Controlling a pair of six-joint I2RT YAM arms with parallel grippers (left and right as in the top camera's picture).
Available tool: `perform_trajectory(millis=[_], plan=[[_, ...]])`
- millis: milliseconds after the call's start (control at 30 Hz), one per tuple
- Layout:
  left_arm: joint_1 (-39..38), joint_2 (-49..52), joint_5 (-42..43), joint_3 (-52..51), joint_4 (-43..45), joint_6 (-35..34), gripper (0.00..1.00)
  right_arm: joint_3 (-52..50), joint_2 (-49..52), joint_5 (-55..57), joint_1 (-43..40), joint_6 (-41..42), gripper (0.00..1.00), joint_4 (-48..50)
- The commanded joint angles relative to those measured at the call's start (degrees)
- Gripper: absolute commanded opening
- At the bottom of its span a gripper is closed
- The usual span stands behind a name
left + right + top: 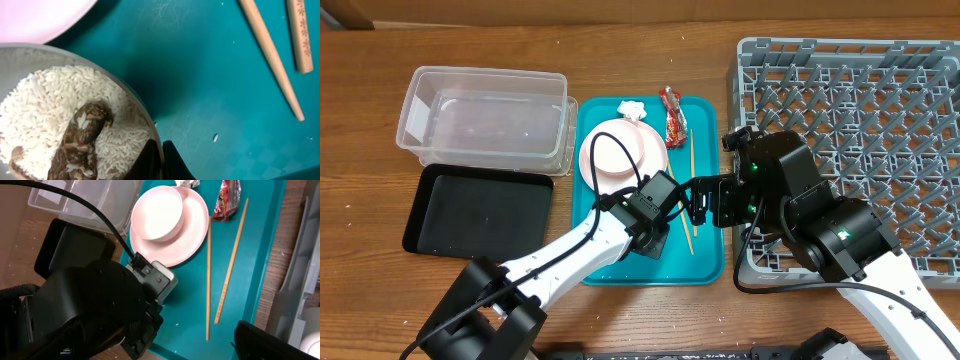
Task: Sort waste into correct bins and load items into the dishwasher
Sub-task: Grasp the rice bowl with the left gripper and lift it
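Currently my left gripper is clenched on the rim of the round white bowl, one finger inside the wall and one outside. That bowl holds white rice-like food scraps with a brown lump lying on top. It sits on the flat teal plastic serving tray, just beside the pale pink round plate. A pink bowl rests on that plate. Two thin wooden chopsticks lie on the teal tray to the plate's right, near each other but not parallel. At the tray's far end are the crinkled red snack wrapper and the small crumpled white tissue ball. My right gripper hovers over the tray close to my left wrist; its jaws are parted. The clear rectangular plastic tub and the shallow black rectangular tray sit left of the teal tray, and the large square grey plastic dish rack sits to its right.
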Motion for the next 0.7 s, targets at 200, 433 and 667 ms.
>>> perform_trajectory(millis=[200,433,667], plan=[[3.19,-11.69,3.04,2.67,-9.27,-6.51,0.04,1.36,-0.04,0.37,0.07,0.33,0.98,-0.09],[21.33,-26.36,15.23,2.62,-15.72,-0.26,0.04,1.36,-0.04,0.37,0.07,0.33,0.98,-0.31],[48.41,-27.52,46.05,1.4,-17.94,19.23,0.04,1.36,-0.04,0.37,0.07,0.33,0.98,-0.28]])
